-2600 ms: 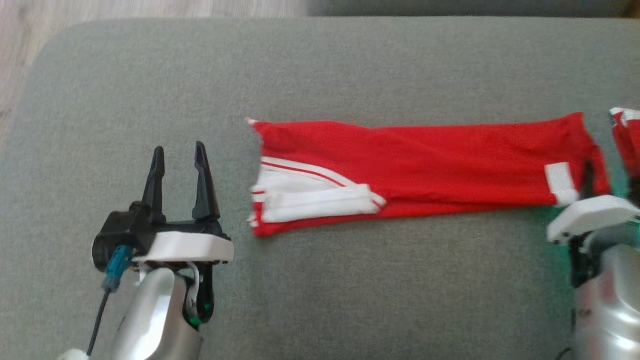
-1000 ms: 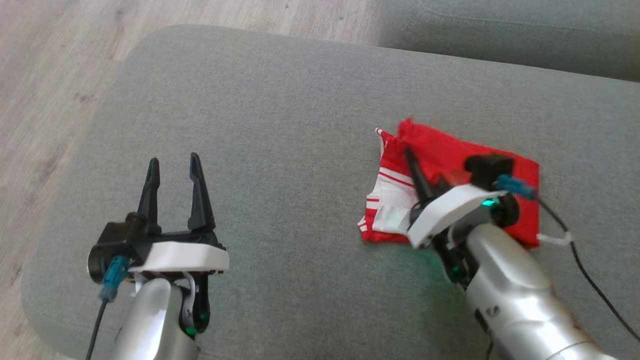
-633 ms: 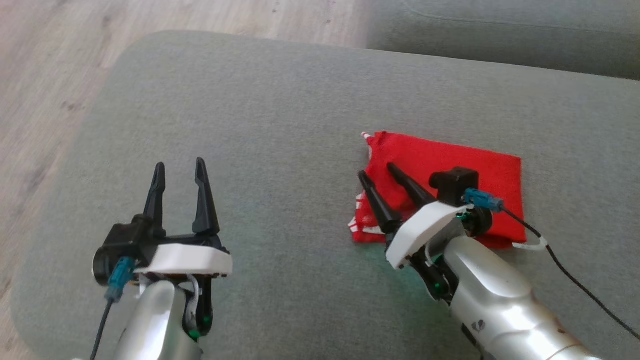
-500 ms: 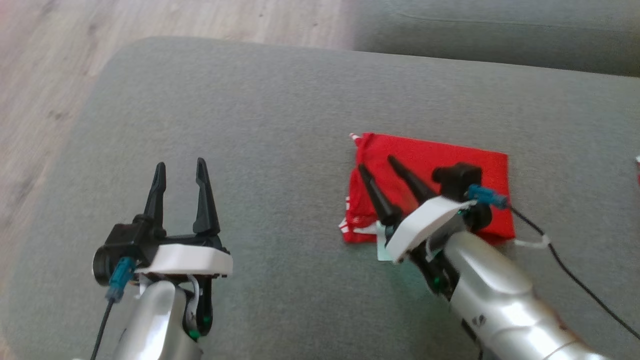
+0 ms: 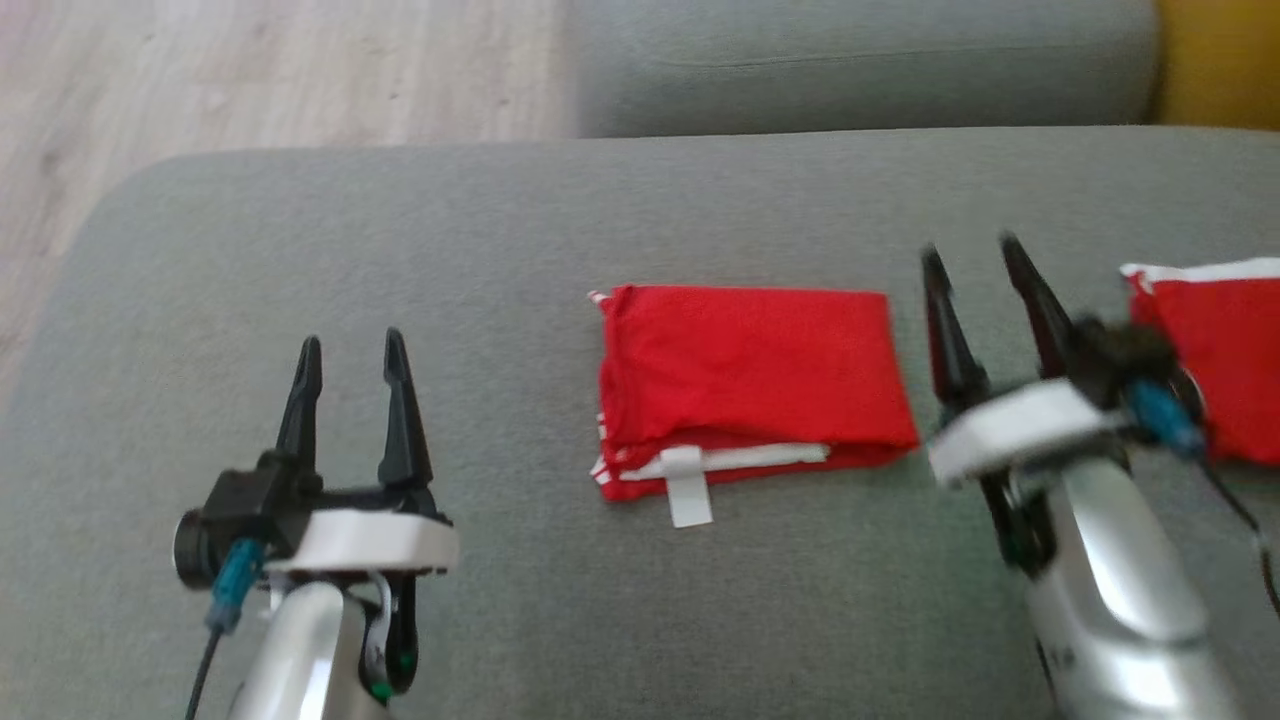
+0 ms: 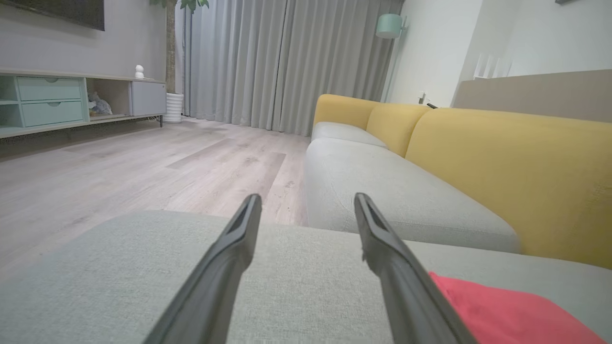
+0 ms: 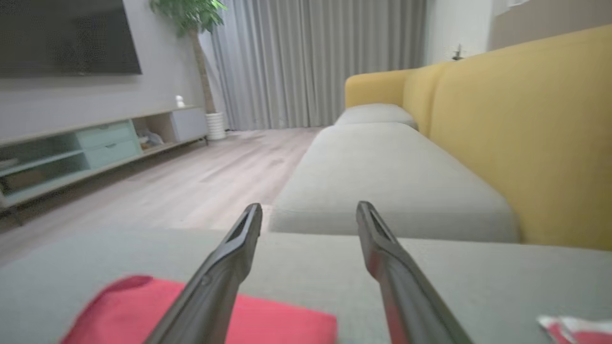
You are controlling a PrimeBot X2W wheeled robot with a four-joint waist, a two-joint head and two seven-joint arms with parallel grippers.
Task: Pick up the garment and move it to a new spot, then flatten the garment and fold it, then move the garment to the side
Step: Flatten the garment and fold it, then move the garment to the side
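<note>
The red garment [image 5: 750,375] lies folded into a rectangle on the grey cushion [image 5: 520,230], white stripes and a white tag at its near edge. It shows at the lower right of the left wrist view as the garment [image 6: 507,313] and at the lower left of the right wrist view as the garment [image 7: 282,320]. My right gripper [image 5: 972,258] stands open just right of it, holding nothing. My left gripper [image 5: 350,345] is open well to its left, empty. In the wrist views the left gripper [image 6: 306,198] and the right gripper [image 7: 308,208] both show spread fingers.
A second red and white cloth [image 5: 1215,350] lies at the right edge of the cushion, behind my right wrist. A grey sofa seat [image 5: 860,70] with yellow backrests [image 6: 516,167] runs beyond. Wooden floor [image 5: 250,70] lies past the cushion's far left corner.
My right gripper opened and let go of the garment, then drew back to its right side. The garment now lies folded. The head camera swung, shifting the whole picture. The left arm kept still.
</note>
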